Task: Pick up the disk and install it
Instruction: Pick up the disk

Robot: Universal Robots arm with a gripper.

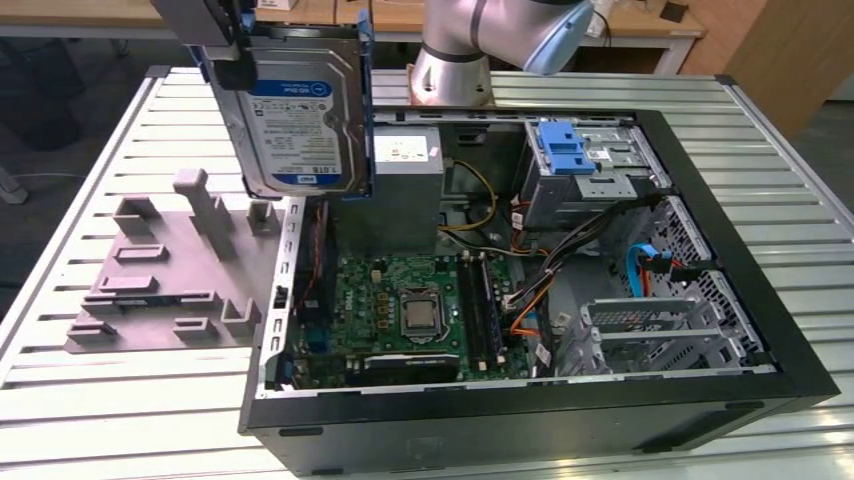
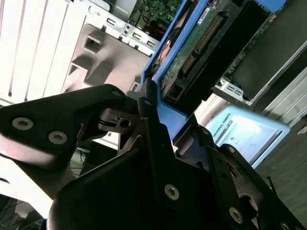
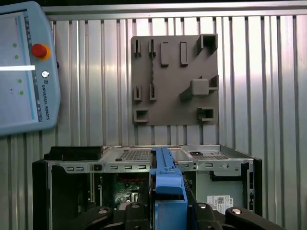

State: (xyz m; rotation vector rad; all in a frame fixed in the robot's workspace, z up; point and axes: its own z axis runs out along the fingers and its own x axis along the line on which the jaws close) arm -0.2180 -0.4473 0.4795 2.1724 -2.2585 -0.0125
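Exterior view: I see the gripper (image 1: pixel 238 62) holding the disk (image 1: pixel 304 110) upright in the air. It hangs over the computer case's (image 1: pixel 534 400) wall on the exterior view's left, beside the grey holder plate (image 1: pixel 160 270).

Second wrist view: the black fingers (image 2: pixel 148 124) are clamped tight on the disk's blue frame (image 2: pixel 172 117), with its circuit side showing.

First wrist view: I see the frame's edge pinched between both fingers, above the open case.

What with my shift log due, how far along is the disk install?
Pick-up looks done: the hand grips the disk by its blue frame, upright in the air near the grey fixture plate. Installing is left: the disk is not yet seated in the open computer case.
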